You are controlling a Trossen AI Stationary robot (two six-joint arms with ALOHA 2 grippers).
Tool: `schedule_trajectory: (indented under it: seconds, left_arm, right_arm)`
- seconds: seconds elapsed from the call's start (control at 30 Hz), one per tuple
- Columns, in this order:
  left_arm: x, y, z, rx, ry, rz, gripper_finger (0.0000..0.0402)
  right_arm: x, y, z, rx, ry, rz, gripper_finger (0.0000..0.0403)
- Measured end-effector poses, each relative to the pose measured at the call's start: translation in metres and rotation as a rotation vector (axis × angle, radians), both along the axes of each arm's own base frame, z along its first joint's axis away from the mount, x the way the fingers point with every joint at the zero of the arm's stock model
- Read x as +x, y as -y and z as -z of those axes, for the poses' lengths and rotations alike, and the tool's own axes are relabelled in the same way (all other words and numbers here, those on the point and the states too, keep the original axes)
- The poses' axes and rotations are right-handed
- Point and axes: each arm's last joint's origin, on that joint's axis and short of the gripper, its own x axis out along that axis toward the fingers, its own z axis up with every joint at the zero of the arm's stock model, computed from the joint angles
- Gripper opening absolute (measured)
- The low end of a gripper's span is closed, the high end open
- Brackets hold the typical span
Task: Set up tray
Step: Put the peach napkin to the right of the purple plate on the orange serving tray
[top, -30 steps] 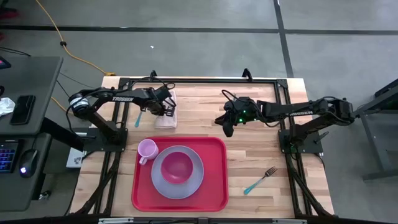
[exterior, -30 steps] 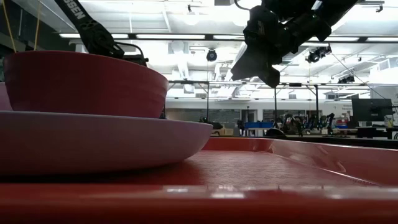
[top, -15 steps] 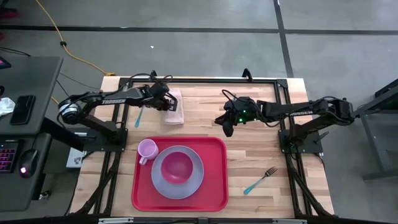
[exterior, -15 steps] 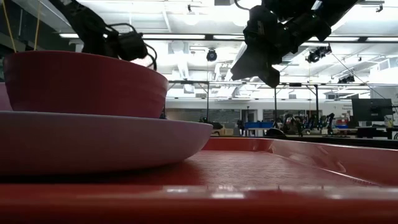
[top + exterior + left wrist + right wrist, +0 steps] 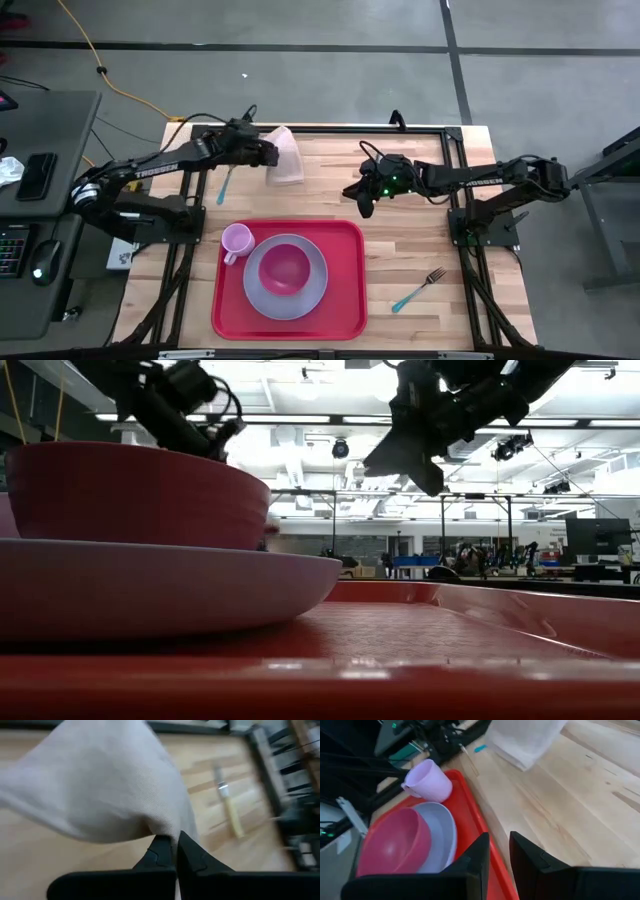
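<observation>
A red tray [image 5: 345, 300] lies at the table's near middle. It carries a lavender plate [image 5: 305, 300] with a pink bowl [image 5: 284, 267] on it, and a lilac cup [image 5: 236, 240] beside the plate. At the far left, my left gripper [image 5: 270, 156] is shut on a whitish napkin [image 5: 287, 160], also seen in the right wrist view as the napkin [image 5: 525, 740]. My right gripper [image 5: 362, 207] hovers right of centre above the tray's far right corner, its fingers a narrow gap apart with nothing between them. My left gripper pinches a gathered pucker of the napkin [image 5: 162, 827] between its two fingertips [image 5: 160, 851]. The fingers slant downward from the table's left. The cloth spreads slack beyond the fingers, raised above the wood; whether its lower end touches the table I cannot tell.
A teal-handled fork [image 5: 418, 290] lies on the bare wood right of the tray. Another utensil [image 5: 224, 186] lies below the left arm, near the table's left frame. A black frame rail [image 5: 330, 128] runs along the far edge.
My left gripper has risen and tipped from steeply downward toward level, staying shut on the napkin. The napkin, which lay flat on the wood, has been lifted and carried a little toward the far edge.
</observation>
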Motion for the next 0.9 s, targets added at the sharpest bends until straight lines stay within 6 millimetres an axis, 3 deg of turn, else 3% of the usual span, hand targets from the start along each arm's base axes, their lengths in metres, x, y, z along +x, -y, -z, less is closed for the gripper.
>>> schedule_trajectory:
  seconds: [0.23, 0.53, 0.9]
  left_arm:
    - [-0.002, 0.005, -0.022, 0.042, 0.173, 0.083, 0.0024]
    - [0.001, 0.007, -0.032, 0.040, 0.281, 0.191, 0.0024]
    - [0.006, 0.010, -0.046, 0.003, 0.456, 0.272, 0.0024]
  right_arm:
    - [0.002, 0.004, -0.007, 0.041, 0.079, 0.029, 0.0053]
    - [-0.001, 0.027, -0.013, 0.133, 0.158, 0.082, 0.0053]
    - [-0.005, 0.048, -0.025, 0.112, 0.285, 0.098, 0.0053]
